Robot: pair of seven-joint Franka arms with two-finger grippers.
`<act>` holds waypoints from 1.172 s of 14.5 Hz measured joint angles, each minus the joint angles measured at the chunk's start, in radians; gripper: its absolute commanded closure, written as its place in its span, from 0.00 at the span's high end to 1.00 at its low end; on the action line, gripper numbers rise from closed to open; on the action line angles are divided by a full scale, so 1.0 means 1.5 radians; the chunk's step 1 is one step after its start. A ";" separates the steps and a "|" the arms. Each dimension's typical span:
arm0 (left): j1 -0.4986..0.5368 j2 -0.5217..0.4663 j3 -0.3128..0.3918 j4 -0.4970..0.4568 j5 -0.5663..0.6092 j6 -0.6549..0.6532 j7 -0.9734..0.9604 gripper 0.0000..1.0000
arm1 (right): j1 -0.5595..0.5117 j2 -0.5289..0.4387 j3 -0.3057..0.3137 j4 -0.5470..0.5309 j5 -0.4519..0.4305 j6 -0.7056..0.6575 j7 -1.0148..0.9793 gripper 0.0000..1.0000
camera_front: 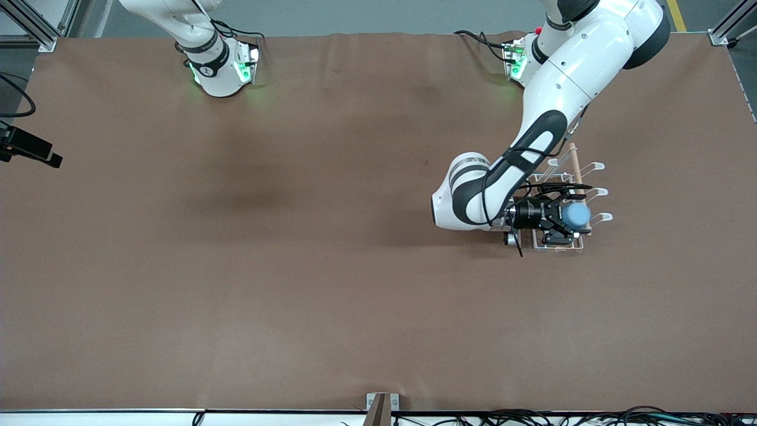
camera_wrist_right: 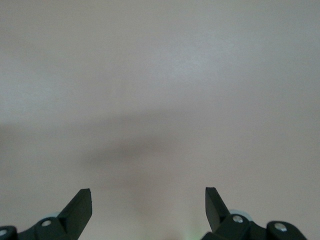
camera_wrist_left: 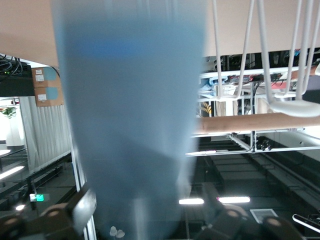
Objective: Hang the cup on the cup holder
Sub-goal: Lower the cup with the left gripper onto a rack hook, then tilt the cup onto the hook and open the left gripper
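So we've got the big brown table (camera_front: 295, 266) with basically one busy spot, toward the left arm's end. The left arm comes down from its base and bends low over the cup holder (camera_front: 582, 183), that little white wire rack with looped prongs and a light wooden rod (camera_front: 575, 163) along the top.

Our left gripper (camera_front: 569, 220) is over the end of the rack nearer the front camera, opening around the light-blue cup (camera_front: 575, 215). In the left wrist view the cup (camera_wrist_left: 132, 120) fills most of the picture between the fingers, with the white wire prongs (camera_wrist_left: 280, 75) and the rod (camera_wrist_left: 250, 122) just beside it.

We'd say we're in the late part: the cup is picked up and brought to the rack, but we can't tell if it's seated on a prong yet. Pulling the hand away is what's left.

The right arm just waits; its gripper (camera_wrist_right: 148, 200) is spread wide over bare table with nothing between the fingers.
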 measured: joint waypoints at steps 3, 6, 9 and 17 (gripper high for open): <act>0.000 -0.005 0.000 0.008 -0.022 0.000 -0.007 1.00 | -0.019 -0.005 0.035 -0.002 -0.012 0.005 0.001 1.00; 0.000 -0.033 -0.001 0.035 -0.065 -0.001 -0.016 1.00 | -0.079 -0.007 0.097 -0.004 -0.015 0.006 0.002 1.00; 0.005 -0.099 -0.001 0.085 -0.151 0.004 -0.017 1.00 | -0.103 -0.008 0.118 -0.005 -0.015 0.007 0.002 1.00; 0.070 -0.332 0.087 0.104 -0.506 0.162 -0.206 1.00 | -0.106 -0.008 0.121 -0.005 -0.015 0.010 0.003 1.00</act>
